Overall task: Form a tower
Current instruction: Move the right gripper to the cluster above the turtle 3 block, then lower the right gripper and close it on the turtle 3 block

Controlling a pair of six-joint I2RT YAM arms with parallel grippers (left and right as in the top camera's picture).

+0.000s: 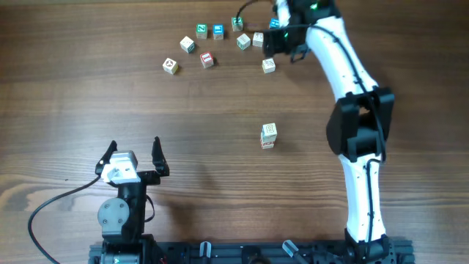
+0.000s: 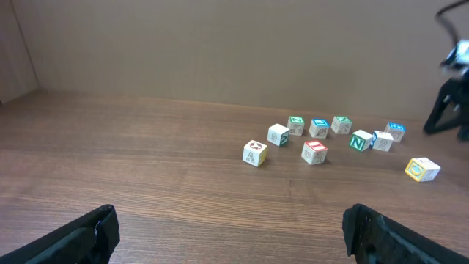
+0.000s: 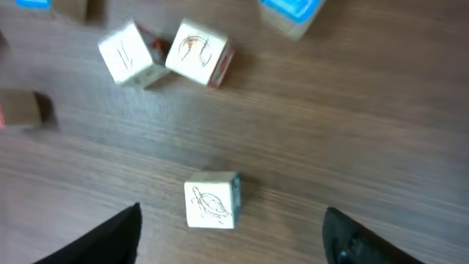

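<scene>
The tower (image 1: 269, 136) stands alone on the wooden table (image 1: 88, 103), a little right of the middle in the overhead view. It is a narrow stack of pale cubes, white on top with red print lower down that is too small to read. Nothing touches it.

Taking the table's far edge as 12 o'clock, a lone pale cube (image 1: 269, 65) lies at 12 from the tower, well apart from it. The other loose cubes spread from 12 round to 10 o'clock. Among them are a green-faced cube (image 1: 201, 30), a blue-faced cube (image 1: 218, 31), a red-faced cube (image 1: 207, 59) and a white cube (image 1: 170, 66) at the left end.

In the left wrist view one white cube bears the letter A (image 2: 254, 153) and a green one the letter N (image 2: 360, 140). The other faces are too small to read.

The right gripper (image 3: 233, 220) hangs over the cluster at 12 o'clock. Its jaws stand apart on either side of a turtle cube (image 3: 212, 204), a white cube with a drawn turtle on its face. Neither finger touches it.

The left gripper (image 1: 134, 144) sits at 9 o'clock from the tower, well apart, with its jaws spread wide and nothing between them.
</scene>
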